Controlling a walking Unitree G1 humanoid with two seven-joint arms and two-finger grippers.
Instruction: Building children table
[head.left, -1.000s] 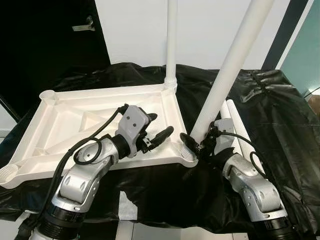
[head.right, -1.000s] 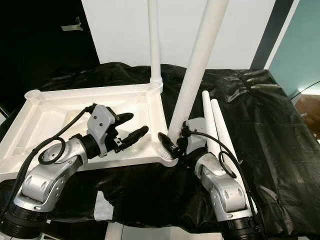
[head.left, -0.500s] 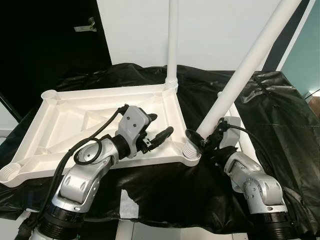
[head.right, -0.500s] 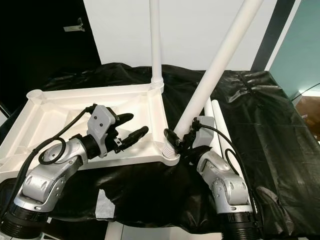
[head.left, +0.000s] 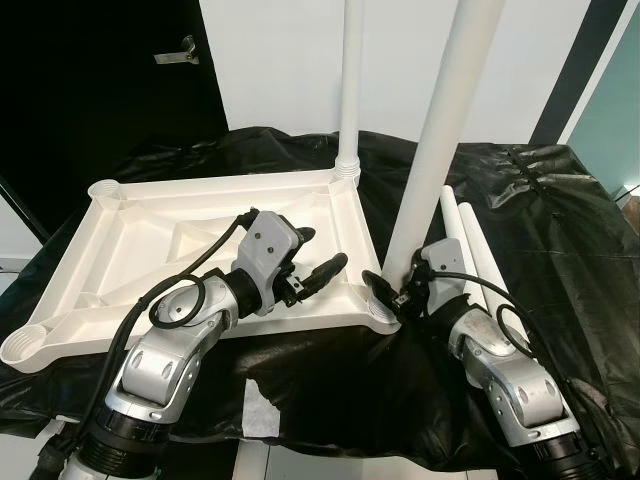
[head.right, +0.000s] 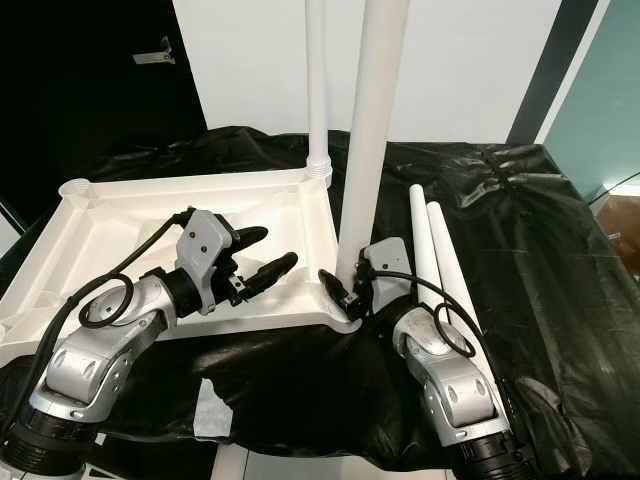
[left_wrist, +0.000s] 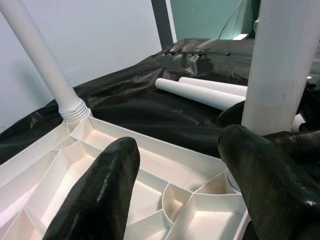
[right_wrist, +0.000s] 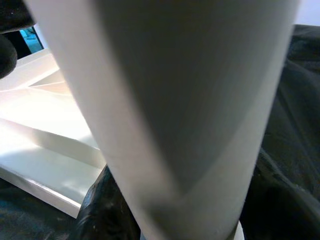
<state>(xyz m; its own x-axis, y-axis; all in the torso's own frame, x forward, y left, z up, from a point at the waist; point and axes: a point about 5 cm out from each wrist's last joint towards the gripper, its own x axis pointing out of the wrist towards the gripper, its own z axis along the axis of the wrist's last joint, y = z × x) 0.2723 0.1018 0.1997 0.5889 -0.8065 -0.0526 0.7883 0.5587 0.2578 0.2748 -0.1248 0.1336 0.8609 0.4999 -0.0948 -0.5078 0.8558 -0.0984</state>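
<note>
The white tabletop (head.left: 150, 230) lies upside down on the black-covered table, ribs facing up. One white leg (head.left: 350, 80) stands upright in its far right corner socket. A second white leg (head.left: 440, 130) stands nearly upright over the near right corner socket (head.left: 378, 314), with my right gripper (head.left: 390, 290) shut on its lower end. My left gripper (head.left: 325, 247) hovers open over the tabletop's near right part, beside that corner, holding nothing. In the left wrist view its fingers (left_wrist: 100, 190) frame the ribbed underside, and the held leg (left_wrist: 285, 60) stands behind the right finger.
Two spare white legs (head.left: 470, 250) lie side by side on the black cloth (head.left: 560, 230) to the right of the tabletop. A white wall stands behind, and a dark doorway (head.left: 90, 90) is at the far left. The table's front edge runs just below my arms.
My right gripper has swung the held leg from a strong rightward tilt to nearly upright over the near right corner. The left gripper has stayed put.
</note>
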